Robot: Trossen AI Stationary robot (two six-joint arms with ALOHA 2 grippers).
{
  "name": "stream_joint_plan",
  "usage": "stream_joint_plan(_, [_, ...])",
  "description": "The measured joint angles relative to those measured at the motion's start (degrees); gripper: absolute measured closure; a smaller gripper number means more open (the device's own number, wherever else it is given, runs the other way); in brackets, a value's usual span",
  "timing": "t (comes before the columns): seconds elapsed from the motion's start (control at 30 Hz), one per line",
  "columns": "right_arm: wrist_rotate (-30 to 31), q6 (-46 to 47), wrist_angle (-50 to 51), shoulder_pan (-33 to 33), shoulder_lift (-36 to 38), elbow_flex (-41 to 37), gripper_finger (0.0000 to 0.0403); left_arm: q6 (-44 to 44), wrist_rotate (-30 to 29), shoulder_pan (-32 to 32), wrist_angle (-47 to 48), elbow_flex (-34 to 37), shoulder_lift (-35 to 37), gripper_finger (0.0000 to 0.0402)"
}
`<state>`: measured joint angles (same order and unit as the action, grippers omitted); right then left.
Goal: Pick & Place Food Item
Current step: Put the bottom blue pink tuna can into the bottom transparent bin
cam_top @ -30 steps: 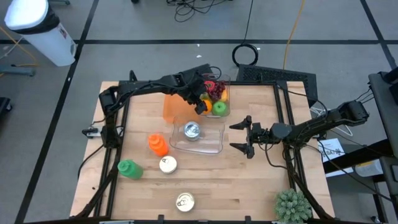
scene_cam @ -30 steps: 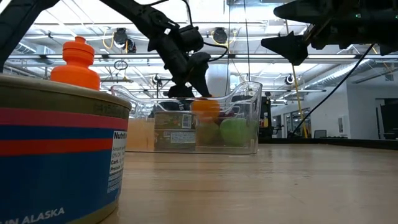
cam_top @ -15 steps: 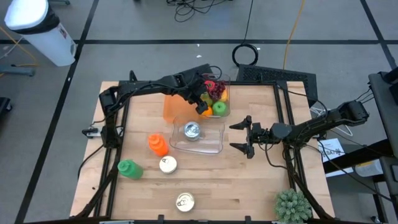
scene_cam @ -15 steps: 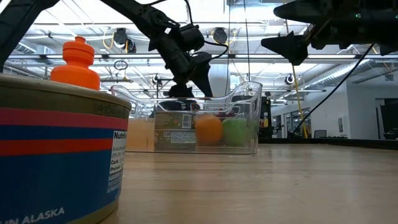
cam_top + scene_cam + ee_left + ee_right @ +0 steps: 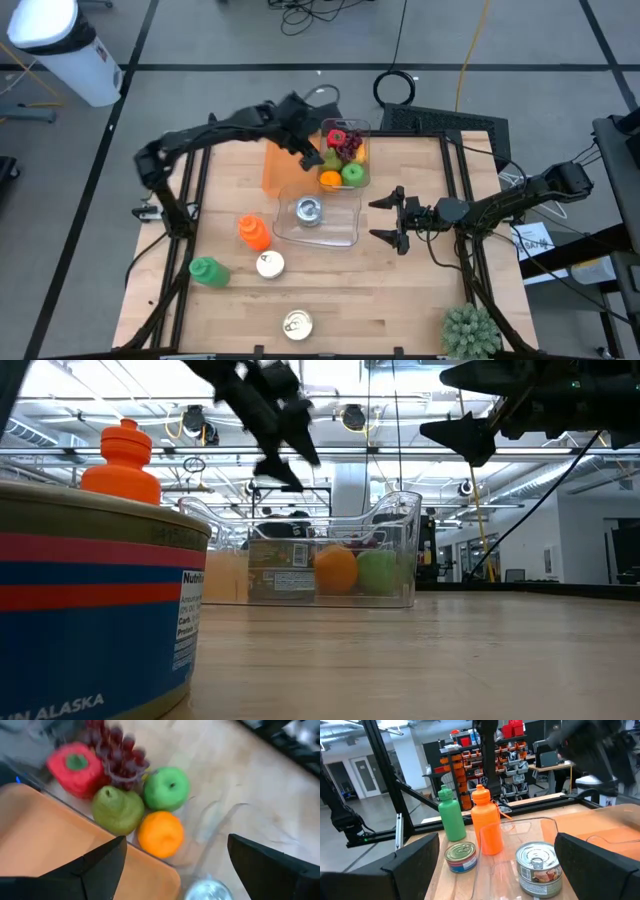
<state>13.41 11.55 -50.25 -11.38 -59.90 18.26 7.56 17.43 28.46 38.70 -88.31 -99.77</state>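
The left gripper [image 5: 303,150] hangs wide open and empty above the clear bin [image 5: 365,150]. The orange [image 5: 160,834] lies inside it, touching the pear [image 5: 118,811] and apple [image 5: 166,788]. It is probably light, firm and smooth, likely to roll; grip it across the middle. The right gripper [image 5: 389,222] waits, spread and empty.

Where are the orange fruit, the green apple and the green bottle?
orange fruit [image 5: 160,834], left wrist view, middle of its skin
green apple [image 5: 166,788], left wrist view, near its stem
green bottle [image 5: 207,271], high view, its body
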Motion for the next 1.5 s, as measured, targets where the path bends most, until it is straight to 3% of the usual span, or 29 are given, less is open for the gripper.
stream_joint_plan(0.17, [0.0, 1.7, 0.4, -1.1, 0.0, 0.0, 0.0025, -4.1, 0.0, -2.5, 4.2, 0.2, 11.4, 0.0048])
stream_joint_plan(0.3, [-0.1, 0.3, -1.5, -2.5, 0.0, 0.0, 0.0025, -7.3, 0.1, -7.6, 2.1, 4.6, 21.0, 0.0054])
stream_joint_plan(0.4, [0.0, -0.4, -2.4, -3.4, 0.0, 0.0, 0.0025, -7.1, -1.1, -11.3, -2.2, 11.7, 28.5, 0.0055])
stream_joint_plan(0.67, [-1.1, 3.9, -2.8, -3.7, -1.0, 0.0, 0.0025, -1.6, -13.1, -18.3, -14.2, 35.2, 49.0, 0.0043])
stream_joint_plan(0.8, [-4.4, 5.7, -3.6, -4.9, -5.4, 2.7, 0.0025, 0.7, -13.4, -20.3, -21.8, 45.3, 58.3, 0.0042])
stream_joint_plan(0.93, [-4.4, 2.0, 2.6, -9.9, -12.5, 13.1, 0.0025, 1.9, -13.5, -21.8, -27.7, 52.1, 65.8, 0.0046])
stream_joint_plan(1.07, [-1.0, -0.3, 21.5, -15.1, -22.0, 29.7, 0.0025, 3.7, -13.5, -22.7, -30.0, 56.3, 70.1, 0.005])
stream_joint_plan(1.23, [5.3, -0.8, 44.8, -20.7, -37.1, 51.5, 0.0025, 3.5, -13.5, -23.0, -29.8, 58.3, 70.6, 0.0045])
stream_joint_plan(1.5, [-2.9, -0.3, 48.0, -23.6, -56.8, 72.0, 0.0025, 7.9, -13.5, -23.0, -29.8, 58.7, 68.2, 0.0039])
